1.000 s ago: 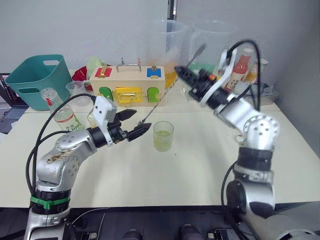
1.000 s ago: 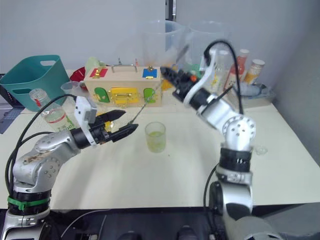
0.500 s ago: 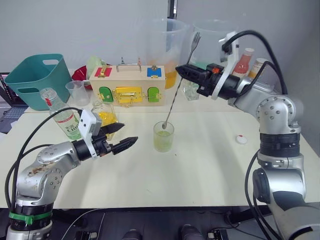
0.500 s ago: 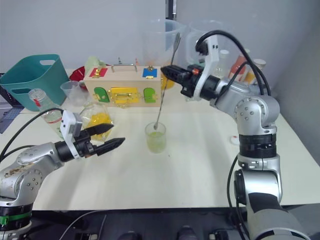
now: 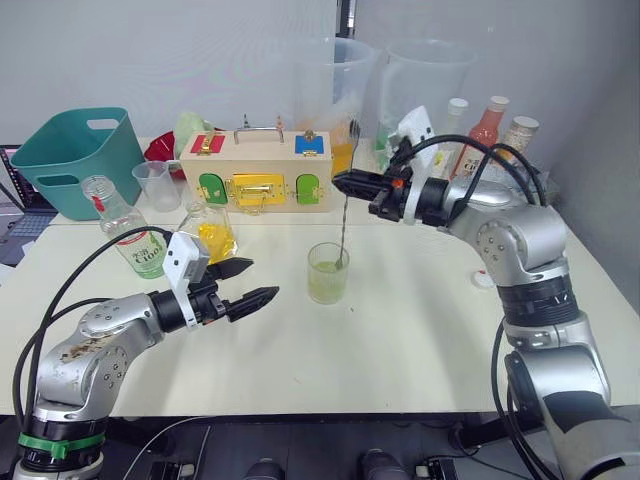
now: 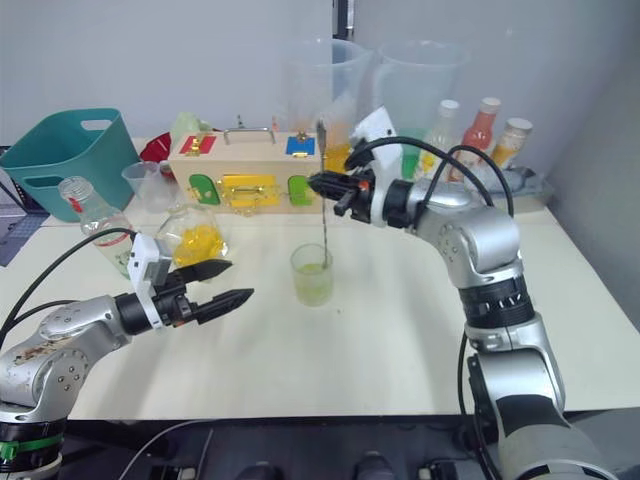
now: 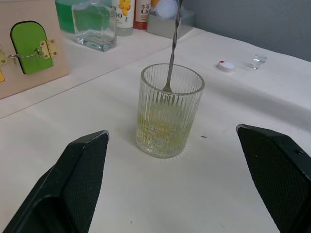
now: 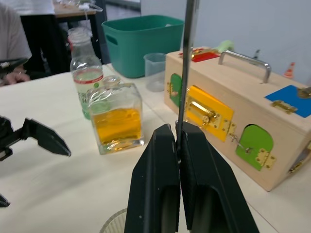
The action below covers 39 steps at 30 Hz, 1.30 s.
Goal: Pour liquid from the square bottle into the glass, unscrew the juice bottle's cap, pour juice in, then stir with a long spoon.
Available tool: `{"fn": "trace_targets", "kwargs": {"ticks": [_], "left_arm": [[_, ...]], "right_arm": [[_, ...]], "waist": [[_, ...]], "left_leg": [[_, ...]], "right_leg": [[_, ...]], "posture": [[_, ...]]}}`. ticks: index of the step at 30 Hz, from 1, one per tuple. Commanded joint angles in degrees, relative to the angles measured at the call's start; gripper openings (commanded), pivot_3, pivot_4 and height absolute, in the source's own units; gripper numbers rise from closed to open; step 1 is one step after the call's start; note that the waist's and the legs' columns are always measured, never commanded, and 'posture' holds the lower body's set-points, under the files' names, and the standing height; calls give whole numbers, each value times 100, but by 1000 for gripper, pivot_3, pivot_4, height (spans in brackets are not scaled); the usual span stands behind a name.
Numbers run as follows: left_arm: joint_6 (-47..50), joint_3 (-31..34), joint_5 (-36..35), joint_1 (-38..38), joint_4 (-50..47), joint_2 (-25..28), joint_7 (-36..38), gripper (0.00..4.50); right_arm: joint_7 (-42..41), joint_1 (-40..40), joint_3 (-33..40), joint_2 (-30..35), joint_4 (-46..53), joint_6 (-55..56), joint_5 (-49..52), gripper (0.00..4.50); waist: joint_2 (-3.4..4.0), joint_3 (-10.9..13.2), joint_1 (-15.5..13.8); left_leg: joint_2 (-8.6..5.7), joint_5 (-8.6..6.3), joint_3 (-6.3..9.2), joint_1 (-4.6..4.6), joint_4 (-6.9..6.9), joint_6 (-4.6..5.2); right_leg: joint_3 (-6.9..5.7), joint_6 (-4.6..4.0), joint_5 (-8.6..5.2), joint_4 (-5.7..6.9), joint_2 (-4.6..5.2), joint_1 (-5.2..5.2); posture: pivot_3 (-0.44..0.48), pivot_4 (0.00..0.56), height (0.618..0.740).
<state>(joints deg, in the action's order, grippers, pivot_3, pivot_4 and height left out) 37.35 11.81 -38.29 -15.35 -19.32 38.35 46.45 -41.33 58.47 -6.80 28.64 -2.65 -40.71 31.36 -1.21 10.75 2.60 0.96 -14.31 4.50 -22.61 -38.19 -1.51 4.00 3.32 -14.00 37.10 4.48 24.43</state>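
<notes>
Right gripper (image 8: 177, 145) is clamped on the long spoon (image 5: 343, 215), holding it near-vertical over the glass (image 5: 327, 272); the spoon's lower end is inside the glass, at about the level of the liquid. Glass sits mid-worktop (image 5: 400, 330), a little over half full of pale yellow-green liquid (image 7: 160, 127).

Left gripper (image 5: 245, 283) hovers low over the worktop to the left of the glass, fingers apart, holding nothing, tips pointing toward the glass.

Square bottle (image 5: 210, 232) stands upright left of the glass, farther back, about half full of yellow liquid. Juice bottle (image 5: 125, 228) is just left of it, uncapped, upright. Cap (image 5: 482, 279) lies on the worktop right of the glass, well apart from it.

Behind: wooden latch box (image 5: 255, 170), teal basket (image 5: 75, 160) at far left, two big clear pitchers (image 5: 335, 90) and a few bottles (image 5: 485, 130) at far right.
</notes>
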Motion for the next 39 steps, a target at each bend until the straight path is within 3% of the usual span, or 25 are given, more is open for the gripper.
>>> {"fn": "trace_targets", "kwargs": {"ticks": [1,13,24,30,39], "left_arm": [[-145,-12,17,-73,-95,4,7,4463],[-232,-181,116,-109,8,35,125,4463],[-357,-227,251,-81,30,33,166,4463],[-369,-252,255,-92,17,13,178,4463],[-406,-334,299,-135,64,3,230,4463]], "right_arm": [[-154,-24,41,19,451,-132,5,0],[-19,-253,368,-285,899,-633,223,0],[266,-217,209,-773,338,548,-635,0],[49,-168,52,-750,245,761,-903,0],[-495,-268,-32,-420,713,11,-653,0]], "waist": [[0,0,-1],[0,0,0],[0,0,6],[0,0,3],[0,0,1]], "left_leg": [[-1,0,0,0,0,0],[0,0,1,1,1,0],[0,1,1,2,1,-1],[0,1,1,2,1,-1],[0,1,2,4,1,-1]], "right_leg": [[0,0,0,0,1,0],[-1,-1,0,1,0,0],[-1,-1,1,2,-1,0],[-1,-2,1,3,0,1],[-1,-2,1,3,0,-1]], "posture": [[0,150,731],[0,150,731],[0,150,731],[0,150,731],[0,150,731]]}}
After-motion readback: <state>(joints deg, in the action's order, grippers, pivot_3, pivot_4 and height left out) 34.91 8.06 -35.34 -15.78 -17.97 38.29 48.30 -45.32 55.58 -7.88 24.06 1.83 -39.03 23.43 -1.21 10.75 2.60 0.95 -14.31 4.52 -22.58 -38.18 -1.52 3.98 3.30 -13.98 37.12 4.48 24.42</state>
